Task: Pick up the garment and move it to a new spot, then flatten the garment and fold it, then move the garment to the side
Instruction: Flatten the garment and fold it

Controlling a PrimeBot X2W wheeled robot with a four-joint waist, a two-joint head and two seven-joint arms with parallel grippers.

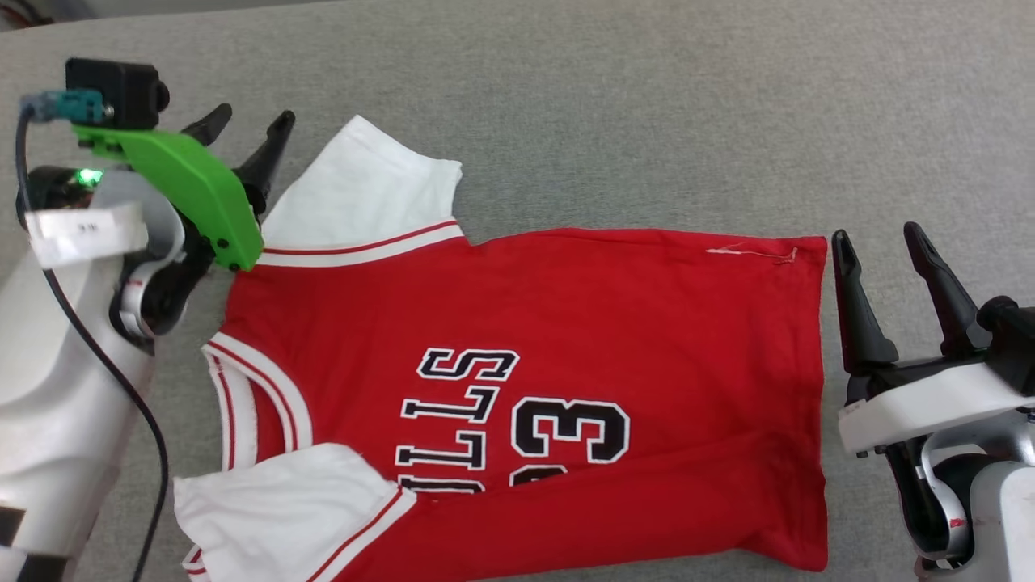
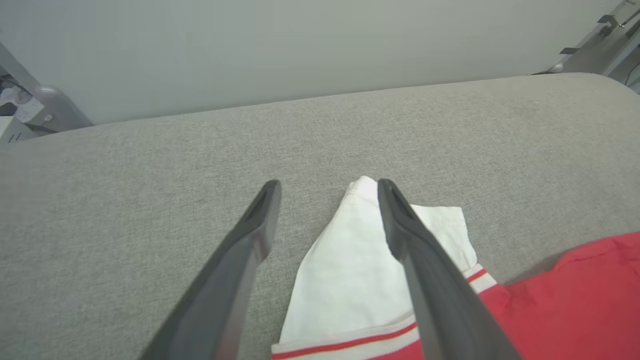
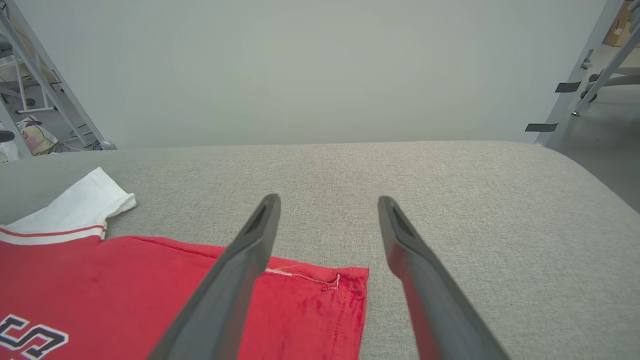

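The garment, a red jersey with white sleeves and black 23 lettering, lies spread on the grey surface, collar to the left and hem to the right. Its near edge is folded over the lower part of the number. My left gripper hovers open just left of the far white sleeve, nothing between its fingers. My right gripper stands open just right of the hem's far corner, also empty. In the right wrist view the garment fills the lower left.
The grey padded surface stretches bare beyond the garment to its far edge, with a pale wall behind. Metal frame legs stand off the surface at right, and clutter at far left.
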